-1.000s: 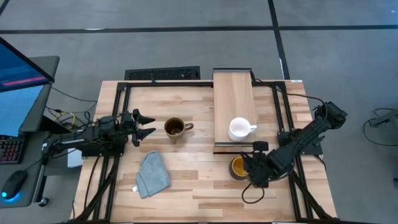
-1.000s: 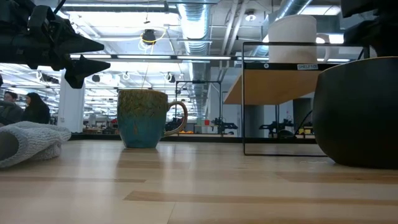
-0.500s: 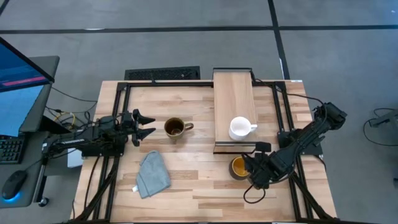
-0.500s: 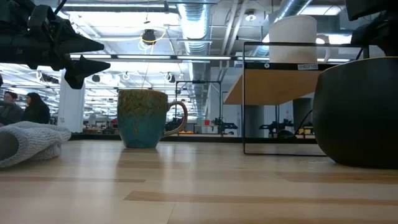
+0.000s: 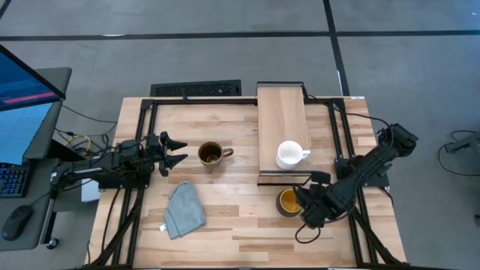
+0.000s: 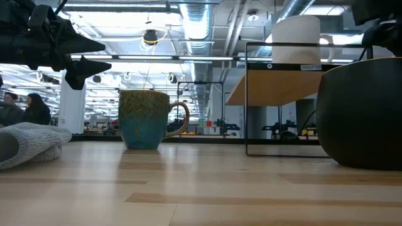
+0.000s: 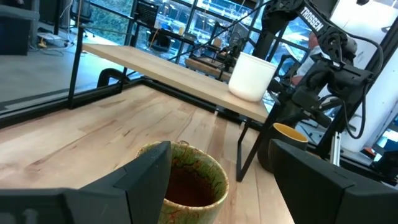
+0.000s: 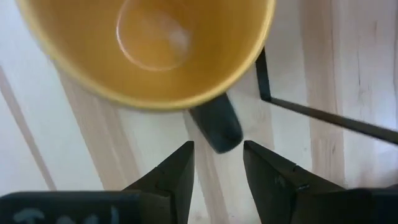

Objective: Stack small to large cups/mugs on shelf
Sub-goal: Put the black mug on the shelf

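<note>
The small white mug (image 5: 289, 154) stands upright on the near end of the light-wood shelf (image 5: 281, 120). The dark mug with the yellow-orange inside (image 5: 286, 201) stands on the tabletop just in front of the shelf. My right gripper (image 8: 217, 155) is open beside it, one finger on either side of the free end of the mug's dark handle (image 8: 216, 127), not touching it. The olive-brown mug (image 5: 211, 154) stands on the table's left half. My left gripper (image 5: 177, 151) is open and level just left of it; the mug also shows in the left wrist view (image 7: 186, 180).
A crumpled grey cloth (image 5: 184, 210) lies on the table near the front, left of centre. The shelf's dark frame legs (image 8: 273, 102) stand close to the dark mug. Bare tabletop lies between the olive-brown mug and the shelf. People show far off in the room (image 6: 31, 108).
My right gripper has drawn back a little toward the table's right edge, away from the dark mug. The mugs have stayed where they were.
</note>
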